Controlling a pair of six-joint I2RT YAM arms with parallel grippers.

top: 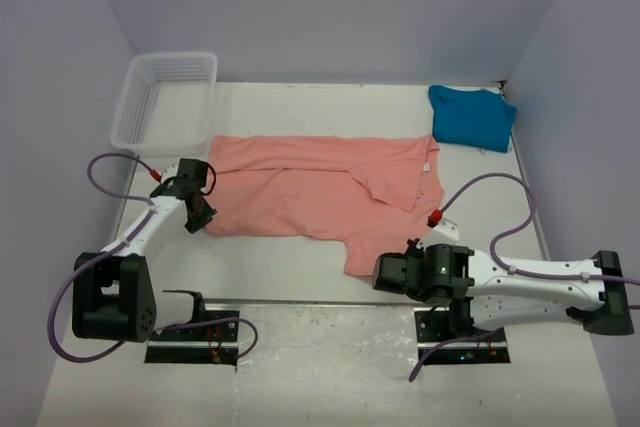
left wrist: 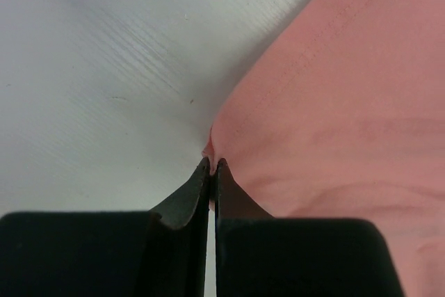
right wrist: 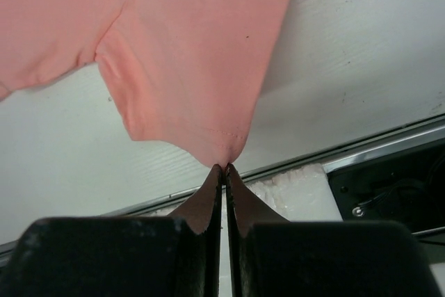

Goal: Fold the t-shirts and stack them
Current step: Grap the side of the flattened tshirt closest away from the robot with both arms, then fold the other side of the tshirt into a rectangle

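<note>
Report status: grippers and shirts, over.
Left gripper shut on pink shirt corner. Right gripper shut on its sleeve. Teal shirt far right. Basket far left.

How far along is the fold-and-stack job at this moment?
Looks done: the teal shirt sits compact, seemingly folded, at the far right corner. In hand: the pink shirt lies partly folded, left claw shut on its edge, right claw shut on a sleeve hem. Left: finish folding the pink shirt and stack the two.

The salmon-pink cloth t-shirt [left wrist: 334, 102] runs off the top and right edges of the left wrist view. Its pinched edge vanishes between the pressed-together tips of the left gripper [left wrist: 212, 166].
</note>
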